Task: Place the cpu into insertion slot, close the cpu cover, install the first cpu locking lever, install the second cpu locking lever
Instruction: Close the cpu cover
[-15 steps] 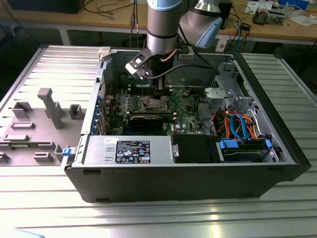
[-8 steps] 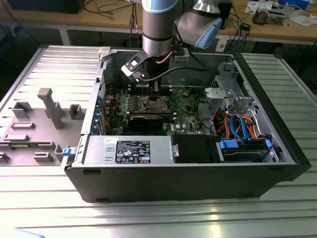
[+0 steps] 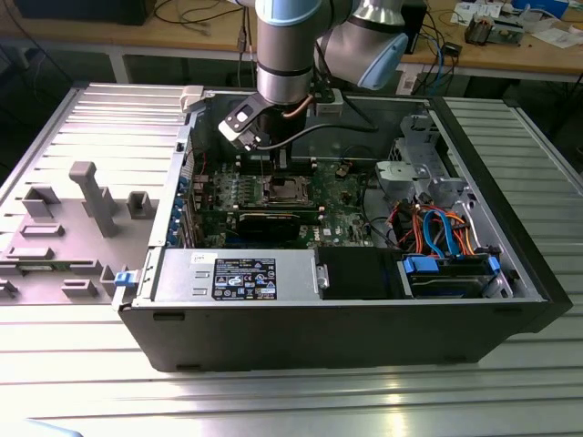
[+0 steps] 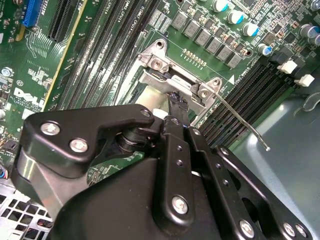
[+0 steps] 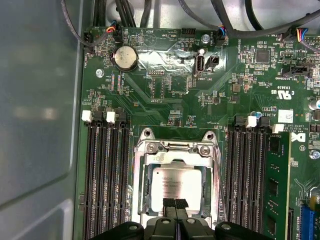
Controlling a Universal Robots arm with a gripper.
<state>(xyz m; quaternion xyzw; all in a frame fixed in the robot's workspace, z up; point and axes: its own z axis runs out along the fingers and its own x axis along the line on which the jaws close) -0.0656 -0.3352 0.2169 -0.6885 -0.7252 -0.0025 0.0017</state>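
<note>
**A:** Where is the cpu, and where are our fingers?

**B:** We see the cpu lying flat in the insertion slot, with its silver face up. In the exterior view this place is a little left of the frame's centre and a little above the middle, directly under the arm. The fingers are drawn narrow, almost one against the other, and we see nothing between them. Their tips are at the edge of the chip that is farthest from the round battery.

**A:** And the cpu cover?

**B:** The cpu cover seems to us to lie down around the chip, and the chip shows through its window. Whether it is pressed fully flat, we cannot tell.

**A:** Then which relation matters most for us now?

**B:** We think it is the one between the fingers and the locking lever. The lever is a thin metal rod. Its long axis goes along one side of the slot, nearly parallel to the memory slots. In the second wrist view its free end stands away from the board, so we judge that it is not hooked down.

**A:** On which side of the fingers is it?

**B:** It is on the side away from the green memory module. The fingers are over the middle of the chip's edge, so the rod is sideways from them and not under them. It is near them, but we see no contact.
</note>
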